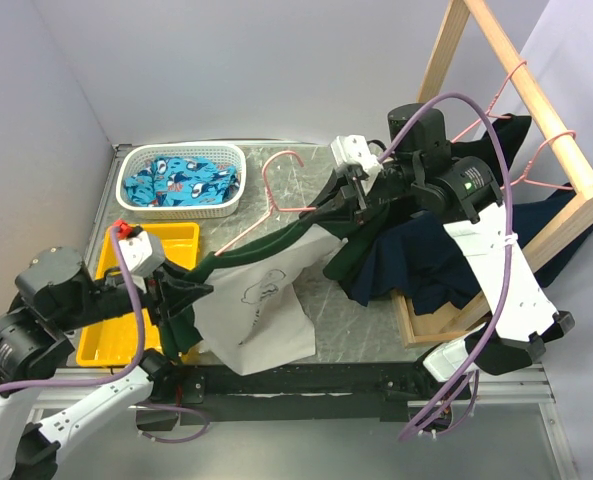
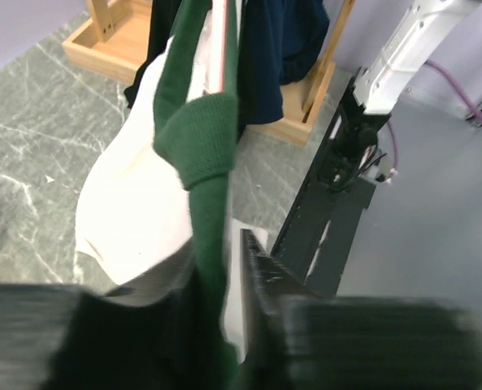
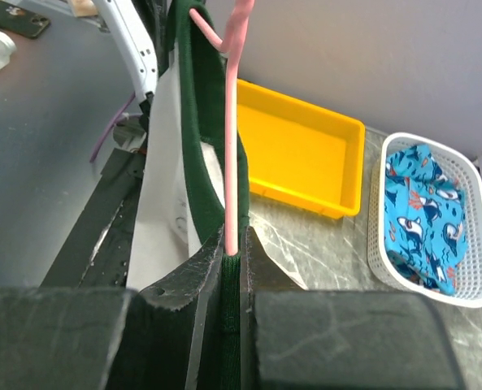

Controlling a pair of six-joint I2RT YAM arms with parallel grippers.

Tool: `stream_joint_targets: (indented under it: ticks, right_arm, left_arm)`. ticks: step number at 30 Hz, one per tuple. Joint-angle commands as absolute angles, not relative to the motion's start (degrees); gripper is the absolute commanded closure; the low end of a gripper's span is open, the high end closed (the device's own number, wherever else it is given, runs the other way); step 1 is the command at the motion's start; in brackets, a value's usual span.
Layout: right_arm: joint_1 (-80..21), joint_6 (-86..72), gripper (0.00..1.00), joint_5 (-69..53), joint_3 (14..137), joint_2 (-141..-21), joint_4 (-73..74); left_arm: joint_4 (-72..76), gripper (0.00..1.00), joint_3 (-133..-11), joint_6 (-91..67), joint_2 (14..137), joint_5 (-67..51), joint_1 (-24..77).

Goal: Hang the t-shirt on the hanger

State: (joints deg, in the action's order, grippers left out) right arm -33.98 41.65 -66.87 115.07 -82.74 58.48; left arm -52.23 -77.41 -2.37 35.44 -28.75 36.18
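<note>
Because it hangs limp and light, t-shirt [image 1: 261,300] sags (take hems, not middle); left gripper [image 2: 212,272] pinches its green edge, right gripper [image 3: 231,260] clamps hanger [image 3: 232,162] and cloth together.

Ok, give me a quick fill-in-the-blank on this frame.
1. The blue cloth lies in the ____ basket.
2. The right hand is shut on the t-shirt and the pink ____.
3. The left hand grips the t-shirt's ____ sleeve.
Missing words: white; hanger; green.
</note>
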Motion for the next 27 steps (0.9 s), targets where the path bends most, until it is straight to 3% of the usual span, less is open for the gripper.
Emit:
stream_joint_targets:
  ticks: [1,10,12,13,16,17,19,27]
  right_arm:
    - [-34.6,41.6,1.0,-68.6,116.8,-80.1,56.6]
    - [-35.3,33.7,0.99,-63.8,112.6,-78.7,46.5]
    - [-35.6,28.5,0.86,-59.9,109.0,-77.3,39.6]
    - [-35.5,26.4,0.65,-57.9,107.7,-76.8,36.9]
    - [-36.1,19.1,0.32,-49.4,103.6,-75.3,28.0]
    - [-36.3,16.0,0.26,-47.2,102.5,-75.0,26.2]
    - [-37.4,12.9,0.16,-39.4,102.3,-75.0,23.3]
    - [-46.2,5.9,0.02,-0.5,103.4,-75.1,19.3]
  left_arm:
    - [-51.3,0.96,-77.3,-1.8,37.4,-27.0,37.4]
    - [-47.5,0.99,-75.9,-0.6,36.8,-24.3,37.5]
    - [-44.0,0.99,-74.5,-0.8,35.1,-20.3,37.4]
    - [-43.2,0.99,-74.4,-1.0,34.6,-18.6,37.4]
    - [-41.7,0.99,-74.5,-1.2,33.9,-11.8,37.4]
    - [-41.5,0.99,-74.5,-1.0,34.0,-10.9,37.5]
    - [-40.4,0.99,-74.4,-1.1,34.3,-7.9,37.4]
    - [-34.3,0.99,-74.4,-0.6,37.6,-1.8,37.4]
